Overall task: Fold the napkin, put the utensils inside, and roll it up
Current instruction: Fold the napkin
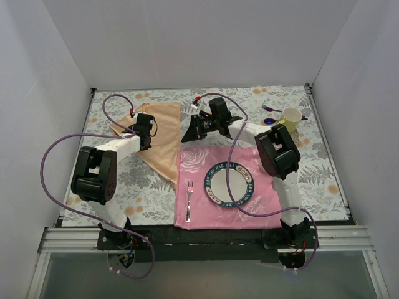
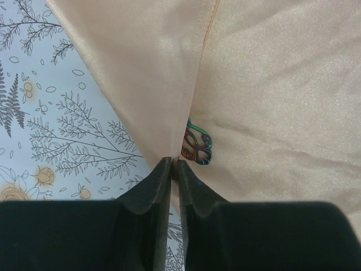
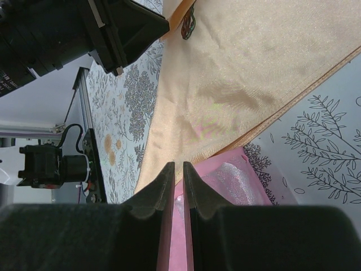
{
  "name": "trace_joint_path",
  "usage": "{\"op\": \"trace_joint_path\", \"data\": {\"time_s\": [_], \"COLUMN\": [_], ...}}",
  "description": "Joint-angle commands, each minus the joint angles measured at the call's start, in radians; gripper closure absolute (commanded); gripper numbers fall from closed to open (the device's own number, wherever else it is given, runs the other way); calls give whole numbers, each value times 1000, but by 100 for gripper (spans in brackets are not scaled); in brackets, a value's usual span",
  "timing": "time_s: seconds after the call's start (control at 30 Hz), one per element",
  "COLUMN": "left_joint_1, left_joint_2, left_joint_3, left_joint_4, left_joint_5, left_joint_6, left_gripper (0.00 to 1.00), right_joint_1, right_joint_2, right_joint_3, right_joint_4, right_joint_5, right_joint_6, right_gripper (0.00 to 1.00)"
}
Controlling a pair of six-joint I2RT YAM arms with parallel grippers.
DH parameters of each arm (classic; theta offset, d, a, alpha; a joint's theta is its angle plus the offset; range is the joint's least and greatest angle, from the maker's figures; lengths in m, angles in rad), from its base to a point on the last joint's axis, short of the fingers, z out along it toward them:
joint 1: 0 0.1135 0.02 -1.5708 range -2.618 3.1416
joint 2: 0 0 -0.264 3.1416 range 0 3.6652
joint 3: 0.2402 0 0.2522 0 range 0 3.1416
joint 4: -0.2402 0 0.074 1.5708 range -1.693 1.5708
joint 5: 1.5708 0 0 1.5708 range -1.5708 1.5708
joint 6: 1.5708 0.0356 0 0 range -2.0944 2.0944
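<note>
Top view, napkin (image 1: 163, 140): lies on the floral tablecloth (image 1: 146, 193) off the far-left corner of the pink placemat (image 1: 268, 196), its near tip at the mat's left edge.
Top view, long axis: runs far to near, tapering to a point aimed at the placemat's left edge.
Top view, pincers: left gripper (image 1: 147, 132) sits on the cloth's side away from the placemat. Right gripper (image 1: 187, 134) is at the side nearer it, above the mat's far edge.
Left wrist, left gripper (image 2: 175, 164): fingers pressed together on the apex of a raised napkin (image 2: 271, 73) fold. The fold fans away from the tips.
Left wrist, utensil handle (image 2: 197, 148): ornate iridescent end peeking from under the fold, just beside the fingertips.
Right wrist, right gripper (image 3: 177, 166): fingers drawn to a narrow slit above the placemat (image 3: 237, 183), tips at the napkin's (image 3: 237, 84) hem. Whether cloth is pinched cannot be told.
</note>
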Motion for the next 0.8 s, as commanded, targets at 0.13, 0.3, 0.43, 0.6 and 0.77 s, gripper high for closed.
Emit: {"op": "trace_joint_path", "data": {"time_s": [0.13, 0.3, 0.43, 0.6, 0.77], "left_joint_1": [4, 41, 148, 156, 113], "left_joint_2": [-46, -137, -181, -232, -359], "left_joint_3": [11, 71, 110, 18, -107], "left_joint_4": [-9, -39, -34, 35, -11], "left_joint_5": [-11, 100, 367, 737, 802], "left_joint_6": [-42, -101, -202, -170, -150], "left_gripper": [64, 56, 72, 66, 59], "right_joint_1": [4, 7, 18, 20, 17], "right_joint_2": [-35, -43, -48, -87, -172], "right_joint_3": [20, 25, 54, 59, 51], "right_joint_4": [14, -6, -57, -133, -281], "right_joint_5": [-20, -11, 1, 6, 50], "right_joint_6": [-4, -18, -49, -86, -178], "right_gripper": [81, 81, 81, 80, 78]}}
